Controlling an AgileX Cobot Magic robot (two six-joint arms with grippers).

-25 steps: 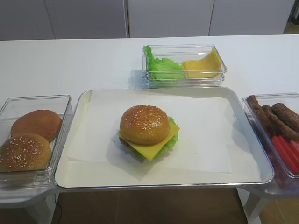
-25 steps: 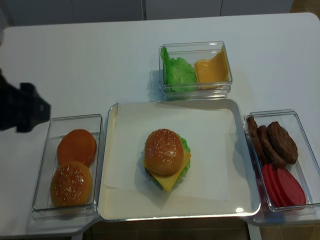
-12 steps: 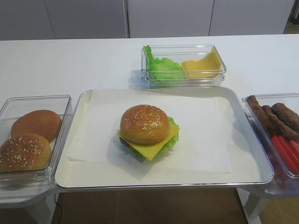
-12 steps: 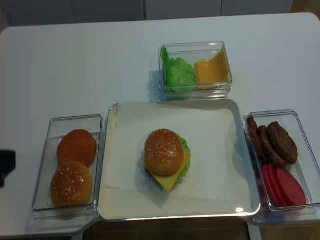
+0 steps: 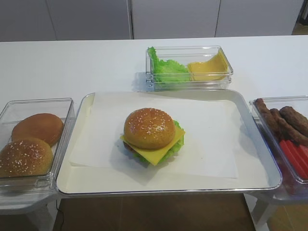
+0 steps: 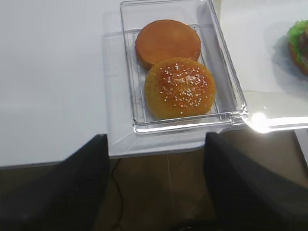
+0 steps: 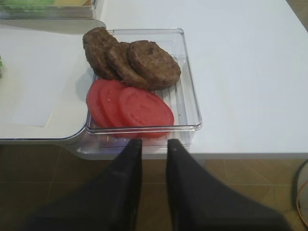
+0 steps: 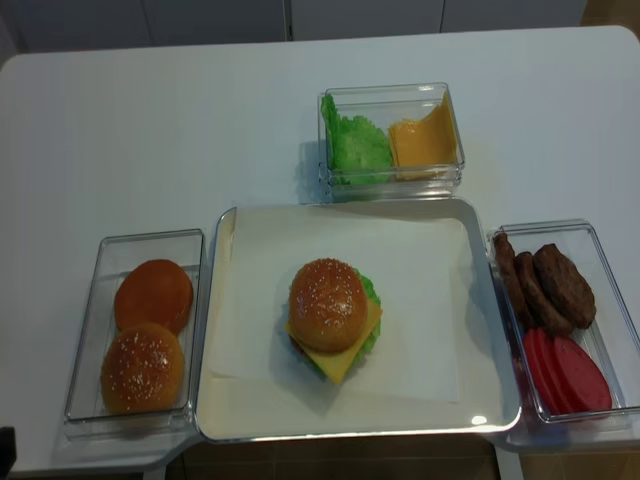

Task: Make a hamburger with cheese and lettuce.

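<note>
Withdrawing leftward, your left gripper [image 6: 156,183] is hanging spread wide; right gripper [image 7: 153,147] is resting nearly pinched together, seemingly because the hamburger [image 5: 151,134] is standing complete.

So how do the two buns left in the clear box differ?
The near bun is sesame-seeded and domed; the far bun is plain, smooth and looks flatter. The near bun is golden, the far bun more orange. Both are round, similar in width, lying side by side in the clear box.
</note>
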